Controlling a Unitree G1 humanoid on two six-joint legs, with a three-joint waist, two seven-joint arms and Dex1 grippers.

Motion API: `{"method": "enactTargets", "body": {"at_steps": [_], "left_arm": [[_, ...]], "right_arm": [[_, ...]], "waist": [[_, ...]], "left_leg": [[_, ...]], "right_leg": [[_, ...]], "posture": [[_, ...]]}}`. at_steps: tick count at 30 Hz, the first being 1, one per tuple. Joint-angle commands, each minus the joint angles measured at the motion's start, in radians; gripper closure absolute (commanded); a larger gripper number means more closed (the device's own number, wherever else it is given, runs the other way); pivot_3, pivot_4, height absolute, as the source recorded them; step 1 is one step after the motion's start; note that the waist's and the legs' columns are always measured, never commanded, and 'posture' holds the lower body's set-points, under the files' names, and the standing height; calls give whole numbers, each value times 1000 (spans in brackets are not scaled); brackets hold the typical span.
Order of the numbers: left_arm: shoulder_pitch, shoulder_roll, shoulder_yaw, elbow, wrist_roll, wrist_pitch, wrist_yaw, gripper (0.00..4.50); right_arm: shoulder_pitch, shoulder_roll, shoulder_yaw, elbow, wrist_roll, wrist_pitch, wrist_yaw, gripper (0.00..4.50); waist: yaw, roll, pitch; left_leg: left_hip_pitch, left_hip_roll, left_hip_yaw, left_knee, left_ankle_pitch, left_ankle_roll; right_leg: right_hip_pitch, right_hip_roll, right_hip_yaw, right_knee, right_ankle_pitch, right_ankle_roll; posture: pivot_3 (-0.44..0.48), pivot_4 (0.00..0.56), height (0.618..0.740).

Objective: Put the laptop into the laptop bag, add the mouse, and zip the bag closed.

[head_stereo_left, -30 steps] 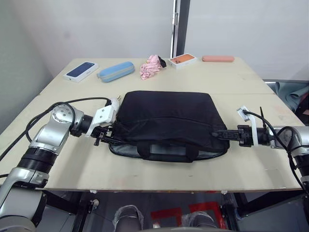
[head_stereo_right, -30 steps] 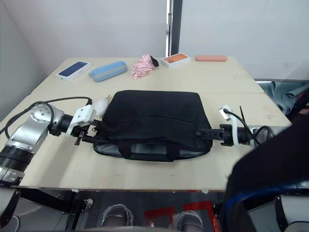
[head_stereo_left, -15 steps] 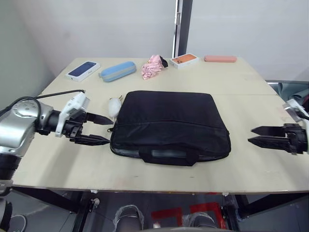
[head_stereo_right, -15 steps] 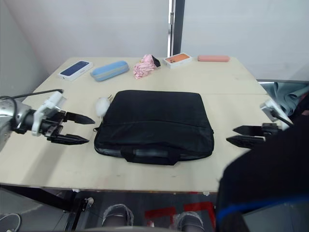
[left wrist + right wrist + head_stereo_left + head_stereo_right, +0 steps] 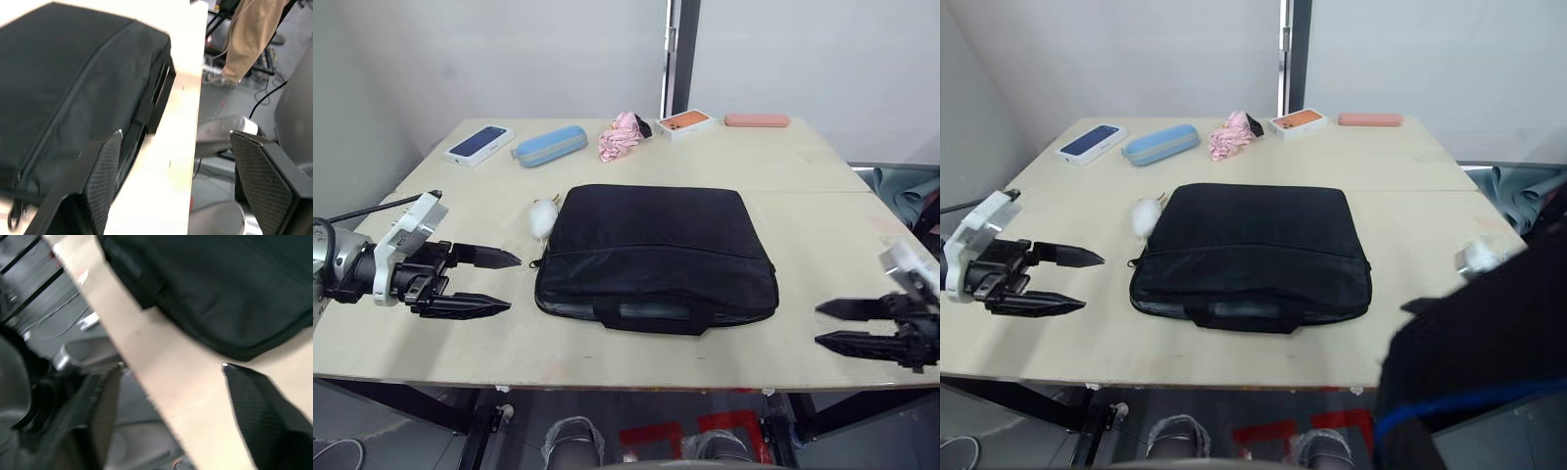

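Note:
The black laptop bag [image 5: 654, 255] lies flat at the table's middle, its handles toward the front edge and its zipper still open along that side. The laptop is hidden. My left gripper [image 5: 514, 283] hovers open a short way left of the bag's front left corner, with nothing between its fingers. At the table's front right, my right gripper [image 5: 819, 324] is open too, a small gap away from the bag's right end. In the left wrist view the bag [image 5: 73, 73] sits beyond the spread fingers [image 5: 105, 166].
The white mouse [image 5: 543, 216] rests against the bag's back left side. Along the far edge lie a blue phone box [image 5: 478, 144], a blue case [image 5: 549, 144], pink cloth [image 5: 620, 135], an orange box [image 5: 684, 121] and a salmon case [image 5: 756, 119]. A person's leg [image 5: 249, 34] stands beside the table.
Both grippers have let go of the bag's ends, opened, and drawn outward and upward. The bag has settled flat.

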Motion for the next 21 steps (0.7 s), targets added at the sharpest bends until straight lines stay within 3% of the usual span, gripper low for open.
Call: {"method": "enactTargets", "body": {"at_steps": [1,5,7,8,14,21], "left_arm": [[-32,-9,34,-85,-66,10,-18,823],[-90,-1,5,-136,-114,78,40,823],[-132,8,-24,-126,-113,140,105,317],[-145,9,-32,-119,-105,155,124,27],[-96,29,15,-131,-72,137,85,9],[26,34,121,-149,-22,63,31,9]], "right_arm": [[-45,17,84,-9,1,-25,-43,2570],[-121,54,207,-7,-10,-35,-102,3827],[-147,70,268,-9,-28,-48,-122,4486],[-157,76,292,-10,-32,-50,-130,4500],[-265,137,499,50,-196,-176,-213,4500],[-364,204,636,99,-274,-238,-232,4500]], "waist": [[-2,0,0],[-5,0,0],[-4,0,0],[-4,1,0],[-13,0,0],[-13,0,0]], "left_leg": [[0,0,0,0,0,0],[-1,0,0,-2,0,0],[-1,0,0,-2,0,0],[0,0,0,-2,0,0],[0,0,1,-1,0,0],[-1,0,0,-2,0,0]], "right_leg": [[0,0,0,0,0,0],[-1,0,0,0,0,0],[-1,1,-1,0,0,0],[-1,0,-1,0,0,0],[-1,0,0,1,0,0],[-1,0,-1,-1,0,0]], "posture": [[0,150,740],[0,150,740],[0,150,740],[0,150,740],[0,150,740],[0,150,740]]}}
